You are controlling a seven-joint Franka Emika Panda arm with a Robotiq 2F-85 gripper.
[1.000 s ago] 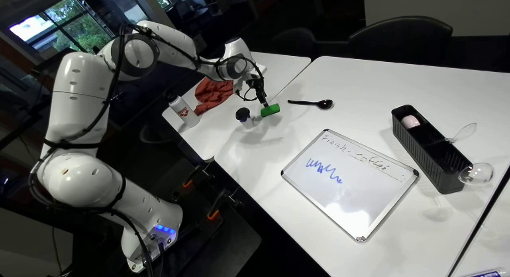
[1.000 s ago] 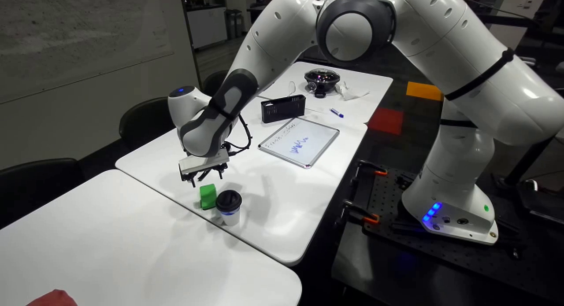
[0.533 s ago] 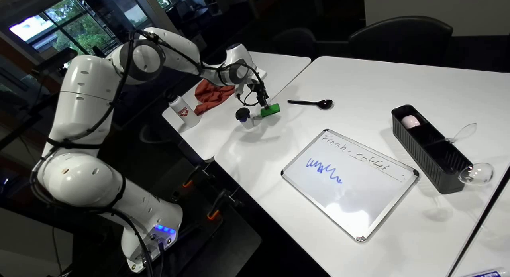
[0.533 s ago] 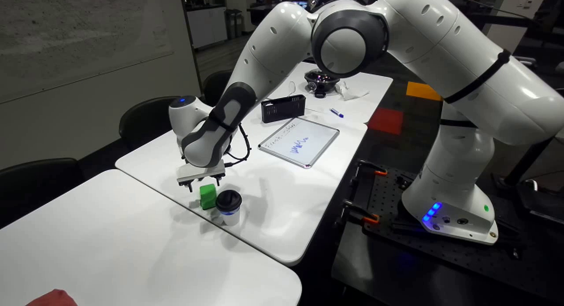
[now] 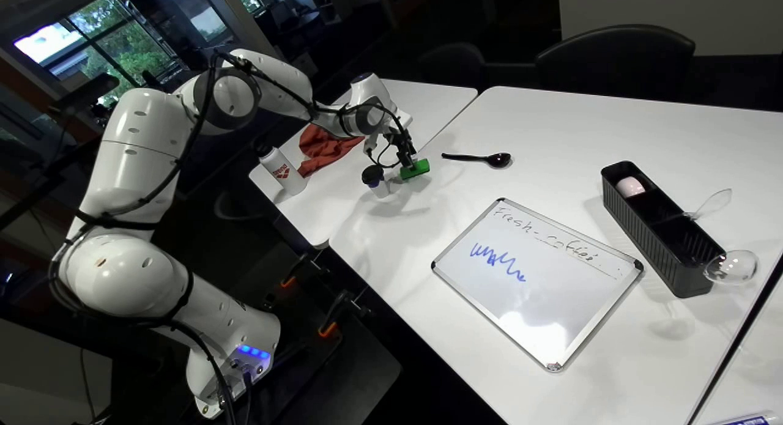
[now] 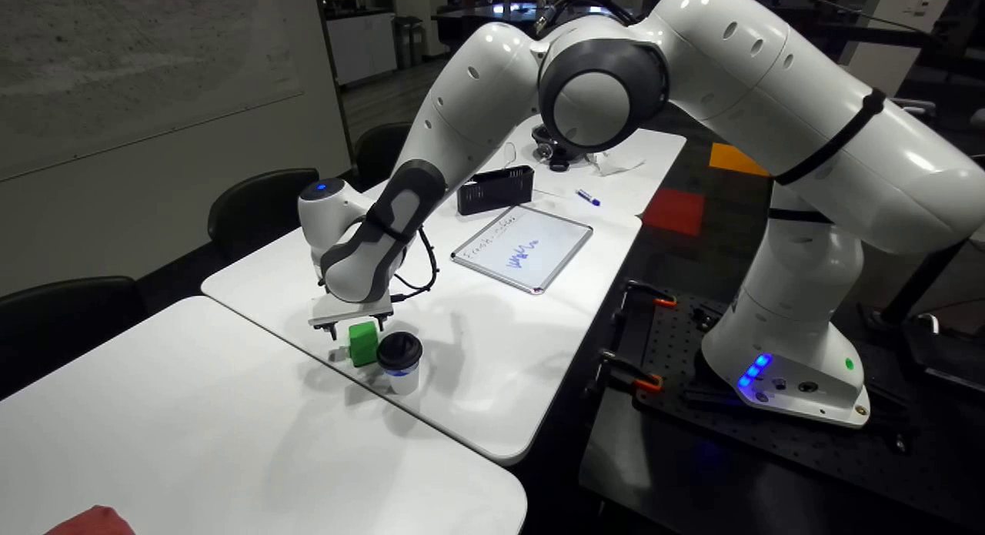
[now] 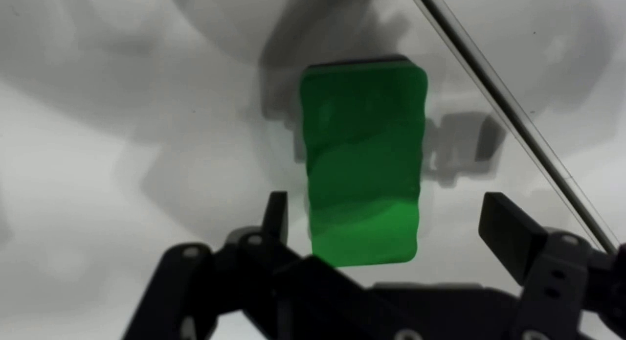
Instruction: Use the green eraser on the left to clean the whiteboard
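The green eraser [image 5: 415, 169] lies on the white table beside a lidded cup; it also shows in an exterior view [image 6: 363, 343] and in the wrist view [image 7: 364, 164]. My gripper [image 7: 386, 195] is open, its fingers apart on either side of the eraser's near end, with gaps on both sides. In both exterior views the gripper [image 5: 408, 161] [image 6: 357, 329] hangs just above the eraser; whether the fingertips reach below its top I cannot tell. The whiteboard [image 5: 520, 309] lies flat on the table, with black writing and a blue scribble; it also shows in an exterior view [image 6: 558, 250].
A cup with a black lid [image 6: 400, 353] stands close to the eraser. A black spoon [image 5: 483, 159] lies past it. A black basket [image 5: 657, 229] is behind the whiteboard. A white bottle [image 5: 282, 171] and a red cloth [image 5: 327, 147] lie farther off. A table seam [image 7: 513, 117] runs nearby.
My gripper has moved down towards the eraser, its fingers staying open. The eraser, cup and whiteboard have not moved.
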